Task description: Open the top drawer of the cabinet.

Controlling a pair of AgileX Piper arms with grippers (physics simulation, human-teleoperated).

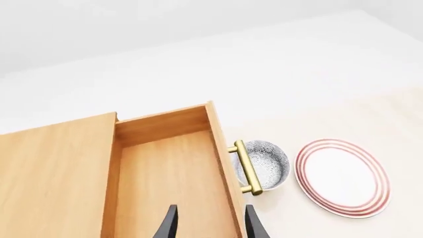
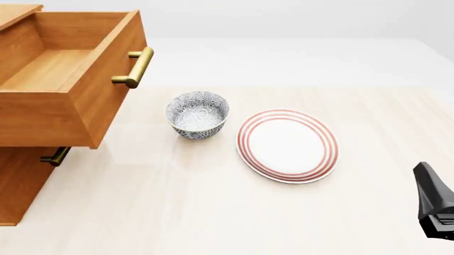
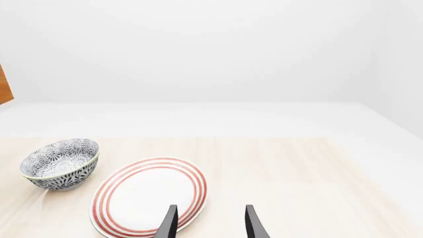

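The orange-brown wooden top drawer is seen pulled out, while both end effectors, left and right, are held apart, empty.

A patterned bowl sits just beside a red-ringed plate.

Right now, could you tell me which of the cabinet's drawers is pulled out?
The top drawer: it juts well out from the cabinet, its bare inside showing, while the drawer below it sits shut.
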